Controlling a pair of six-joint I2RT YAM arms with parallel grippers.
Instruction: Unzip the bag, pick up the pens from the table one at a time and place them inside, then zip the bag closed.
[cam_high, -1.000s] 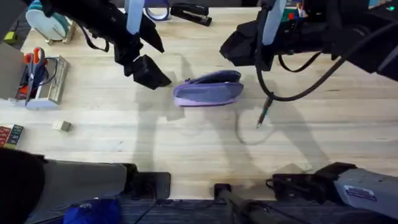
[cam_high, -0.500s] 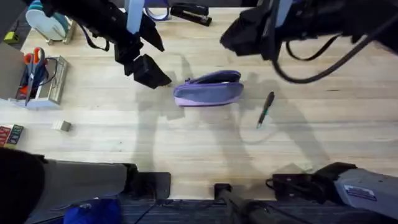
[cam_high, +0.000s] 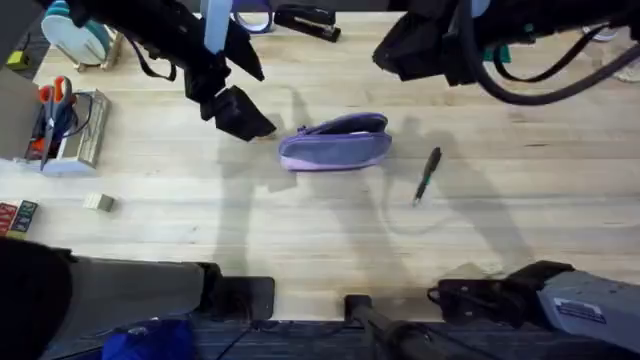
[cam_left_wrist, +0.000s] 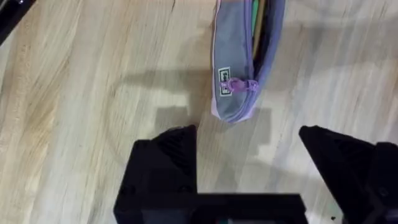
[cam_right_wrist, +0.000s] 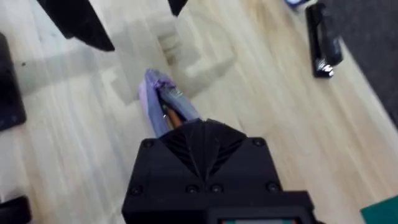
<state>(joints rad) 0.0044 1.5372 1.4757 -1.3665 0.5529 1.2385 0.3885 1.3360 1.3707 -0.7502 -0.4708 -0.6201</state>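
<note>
In the right wrist view the black gripper housing covers most of the bag (cam_right_wrist: 157, 99), leaving one end showing at centre; in the left wrist view the bag's far end runs off the top edge, and its contents are too indistinct to name

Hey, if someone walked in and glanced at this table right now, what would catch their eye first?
Probably the purple pouch in the middle of the wooden table, its zipper open with things showing inside in the left wrist view. Next, the dark pen lying alone on the wood just to the pouch's right. The left claw hangs open near the pouch's end where the zipper pull sits.
</note>
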